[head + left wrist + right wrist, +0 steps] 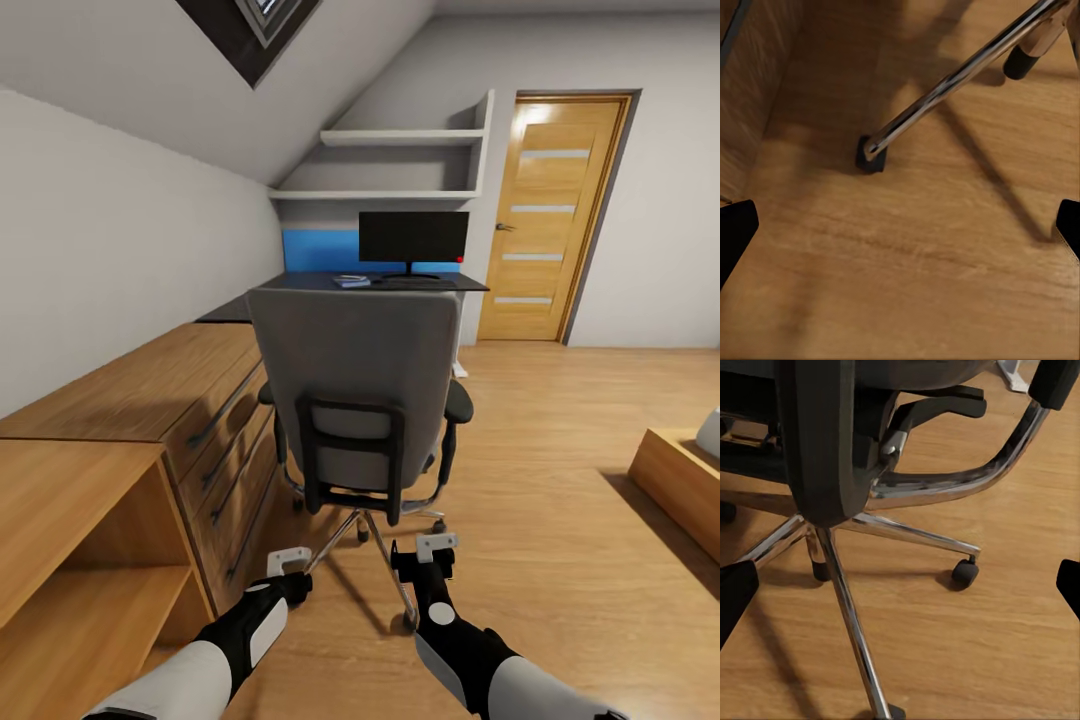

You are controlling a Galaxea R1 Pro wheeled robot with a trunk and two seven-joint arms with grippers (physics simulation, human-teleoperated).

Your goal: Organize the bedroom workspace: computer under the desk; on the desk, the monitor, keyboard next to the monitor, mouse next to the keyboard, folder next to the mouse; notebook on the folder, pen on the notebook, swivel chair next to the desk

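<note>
both grippers, left (289,561) and right (436,546), hang spread and empty low behind the swivel chair (355,385), which stands with its back to the robot, well short of the desk (385,284) and monitor (413,237). on castors it should roll easily but may swing; the stiff backrest frame looks the soundest place to push.

the swivel chair (355,400) blocks the desk (385,283); open floor (560,520) lies right.
</note>
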